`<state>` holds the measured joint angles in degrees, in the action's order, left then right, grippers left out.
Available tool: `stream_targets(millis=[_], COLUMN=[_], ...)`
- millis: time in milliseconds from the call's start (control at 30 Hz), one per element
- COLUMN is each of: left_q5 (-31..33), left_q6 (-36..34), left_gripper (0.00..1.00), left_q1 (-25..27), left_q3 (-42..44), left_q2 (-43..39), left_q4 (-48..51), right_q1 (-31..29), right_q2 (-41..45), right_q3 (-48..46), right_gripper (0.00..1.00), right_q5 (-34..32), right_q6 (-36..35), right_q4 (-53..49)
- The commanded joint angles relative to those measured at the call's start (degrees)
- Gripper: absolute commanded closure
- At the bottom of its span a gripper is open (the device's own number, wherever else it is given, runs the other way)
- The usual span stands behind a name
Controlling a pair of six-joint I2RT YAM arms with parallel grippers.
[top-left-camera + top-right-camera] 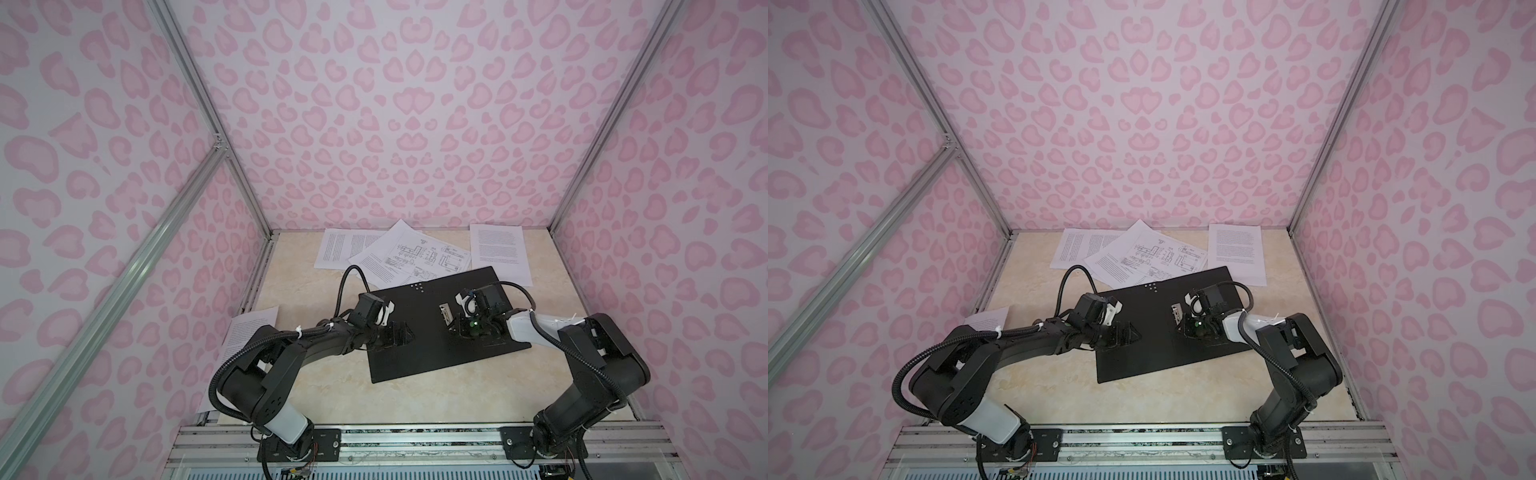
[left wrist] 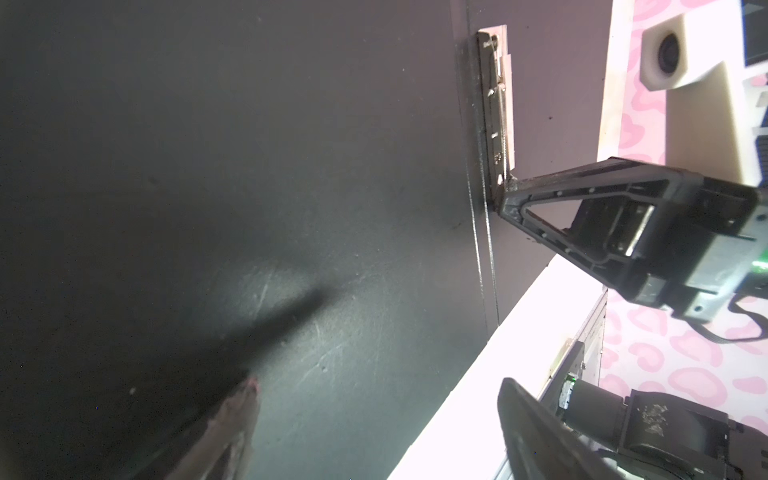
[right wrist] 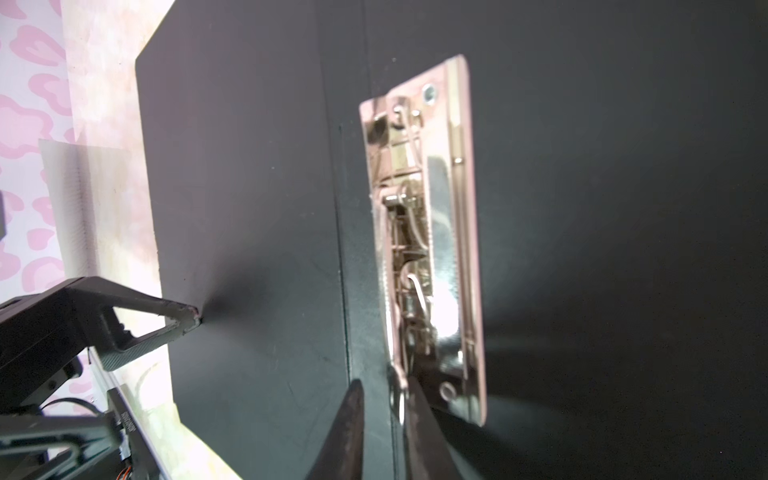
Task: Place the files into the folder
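Note:
The folder lies open with its black inside up in the middle of the table. Its metal clip sits by the spine. My right gripper is at the clip's near end. Its jaws are narrowed round the wire lever, which lies against one finger. My left gripper stands wide open at the folder's left edge. One fingertip touches the black cover. The files are loose white sheets: a drawing sheet and text sheets at the back, and another by the left arm.
Pink-patterned walls with aluminium posts close in the table on three sides. A metal rail carrying both arm bases runs along the front. The back sheets overlap each other, and the folder's far corner lies over them.

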<state>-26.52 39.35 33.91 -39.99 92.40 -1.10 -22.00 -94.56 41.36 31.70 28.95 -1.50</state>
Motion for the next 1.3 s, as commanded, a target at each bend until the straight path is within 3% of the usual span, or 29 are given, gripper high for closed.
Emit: stream_targets(millis=[0,67,200,300,433,533,633,700,733,833,867,933,1033,1200,1267], left_q5=[11.35,12.18,14.01,14.44,14.40,14.31,14.86,14.28,13.94,13.14,12.61,11.72,9.49,5.49,5.00], left_q6=[0.37,0.70,1.84,2.25,2.39,2.13,2.21,2.13,2.06,1.46,1.06,0.35,-0.98,-3.39,-3.71], left_gripper=[0.08,0.09,0.09,0.09,0.09,0.10,0.10,0.10,0.10,0.10,0.10,0.10,0.10,0.09,0.09], left_q1=[0.01,-0.01,0.01,0.02,0.01,0.02,-0.16,-0.25,-0.25,-0.25,-0.25,-0.25,-0.08,0.67,0.72], left_q3=[2.25,2.30,2.39,2.41,2.50,2.39,2.36,2.21,2.15,1.98,1.93,1.71,1.03,-1.69,-2.83], left_q2=[2.96,3.14,3.82,4.86,6.12,6.36,6.59,6.91,7.07,7.18,7.05,6.59,5.27,1.17,-0.10], left_q4=[15.84,16.11,16.60,16.44,16.15,16.14,16.18,15.84,15.62,15.45,15.42,15.26,14.94,15.21,15.92], right_q1=[-0.25,-0.15,2.14,4.33,3.70,2.93,2.57,3.47,3.75,2.82,2.23,2.15,2.91,2.80,2.03], right_q2=[-0.63,-0.84,-1.83,-2.20,-0.26,3.70,9.76,11.79,12.28,14.92,16.57,19.37,22.24,21.12,20.19], right_q3=[-0.13,-0.16,-2.22,-6.19,-6.76,-5.21,-3.53,-2.17,-1.64,1.03,1.51,1.55,1.18,-3.21,-6.03], right_gripper=[0.92,1.00,1.00,1.00,1.00,1.00,1.00,1.00,0.95,0.45,0.35,0.30,0.38,0.85,0.93], right_q5=[-0.09,-1.07,-6.82,-6.65,-4.54,-3.12,-8.94,-7.92,-4.85,-1.95,-2.12,-4.06,-11.10,-12.73,-11.83], right_q6=[-0.08,-0.04,4.55,9.51,10.95,10.62,9.77,8.95,8.54,6.40,5.17,3.93,2.79,4.84,6.19], right_q4=[-1.37,-2.01,-2.54,3.42,6.09,3.73,-2.63,-5.09,-4.29,-5.65,-6.14,-6.91,-11.97,-13.74,-10.69])
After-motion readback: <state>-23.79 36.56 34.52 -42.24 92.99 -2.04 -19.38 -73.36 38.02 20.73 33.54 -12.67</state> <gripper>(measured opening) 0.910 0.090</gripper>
